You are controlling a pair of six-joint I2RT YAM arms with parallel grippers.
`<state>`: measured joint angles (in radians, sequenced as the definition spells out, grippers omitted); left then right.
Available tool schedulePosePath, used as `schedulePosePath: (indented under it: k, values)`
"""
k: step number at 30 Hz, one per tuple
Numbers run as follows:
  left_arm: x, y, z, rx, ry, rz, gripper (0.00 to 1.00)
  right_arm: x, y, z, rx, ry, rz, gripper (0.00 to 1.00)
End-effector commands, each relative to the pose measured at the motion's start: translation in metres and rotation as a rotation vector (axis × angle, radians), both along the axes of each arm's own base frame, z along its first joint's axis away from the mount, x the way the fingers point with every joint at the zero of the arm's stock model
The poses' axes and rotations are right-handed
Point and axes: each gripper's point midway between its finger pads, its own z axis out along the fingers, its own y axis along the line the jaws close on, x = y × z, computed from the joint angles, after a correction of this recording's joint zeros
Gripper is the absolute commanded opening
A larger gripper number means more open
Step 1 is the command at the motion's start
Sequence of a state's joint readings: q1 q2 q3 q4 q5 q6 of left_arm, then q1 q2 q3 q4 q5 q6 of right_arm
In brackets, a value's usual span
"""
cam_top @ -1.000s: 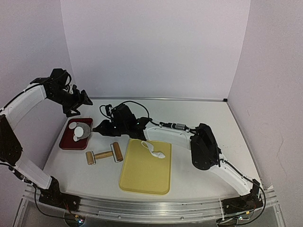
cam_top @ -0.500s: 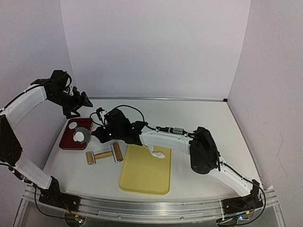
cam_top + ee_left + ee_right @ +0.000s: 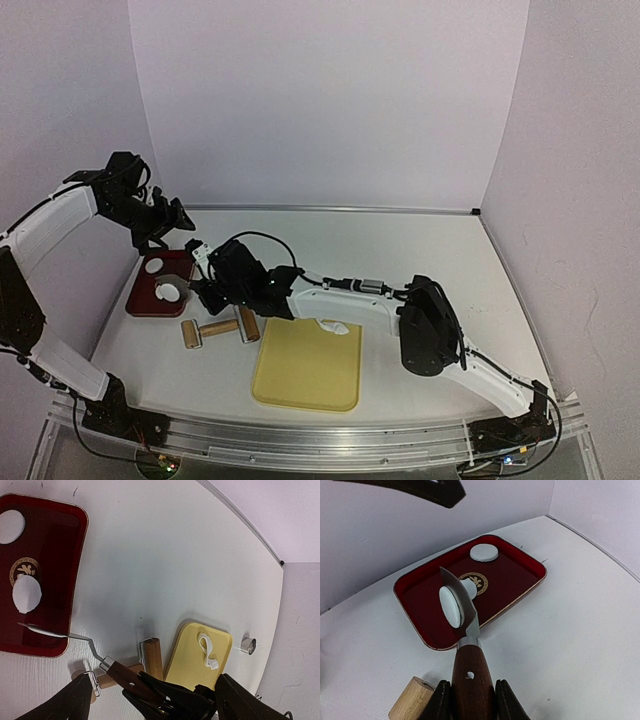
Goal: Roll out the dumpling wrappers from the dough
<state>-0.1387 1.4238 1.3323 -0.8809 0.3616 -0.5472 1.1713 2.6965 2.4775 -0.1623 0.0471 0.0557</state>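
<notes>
My right gripper [image 3: 472, 691] [image 3: 207, 291] is shut on the wooden handle of a metal spatula [image 3: 469, 672] at the near edge of the red tray [image 3: 422, 597] [image 3: 143, 300]. The blade is tilted on edge over the tray, with one dumpling wrapper [image 3: 452, 607] clinging to it. Another wrapper [image 3: 484, 552] lies flat in the tray's far end, and a third [image 3: 26, 593] sits by the gold emblem, partly hidden behind the blade in the right wrist view. My left gripper [image 3: 176, 222] [image 3: 155, 680] hangs open above the tray's far side, holding nothing. A looped scrap of dough [image 3: 208, 652] lies on the yellow board [image 3: 305, 375].
A wooden rolling pin [image 3: 216, 328] [image 3: 153, 657] lies just left of the board, right beside my right gripper. A metal ring cutter [image 3: 248, 645] stands on the table beyond the board's far corner. The side wall runs close along the tray's left.
My right arm has swung left and nearer, its forearm now over the board's far edge, and the spatula blade has tipped onto its edge over the tray. The left gripper barely shifted.
</notes>
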Motion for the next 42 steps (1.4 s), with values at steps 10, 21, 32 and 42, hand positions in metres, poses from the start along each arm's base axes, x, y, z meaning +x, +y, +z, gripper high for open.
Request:
schedulePosePath:
  k: [10,21,32,42]
  values:
    - [-0.002,0.008,0.024,0.025,-0.100,0.028,0.87,-0.027,0.013,0.089,-0.041,-0.441,0.023,0.00]
    - [0.000,0.009,0.028,0.028,-0.113,0.040,0.88,-0.035,0.015,0.127,-0.020,-0.650,-0.031,0.00]
    - [0.010,0.024,0.061,0.106,-0.195,0.077,0.91,-0.036,-0.044,0.176,0.059,-0.493,-0.164,0.00]
    - [0.015,0.050,0.084,0.142,-0.263,0.199,0.95,-0.028,-0.195,0.164,-0.048,-0.205,-0.408,0.00]
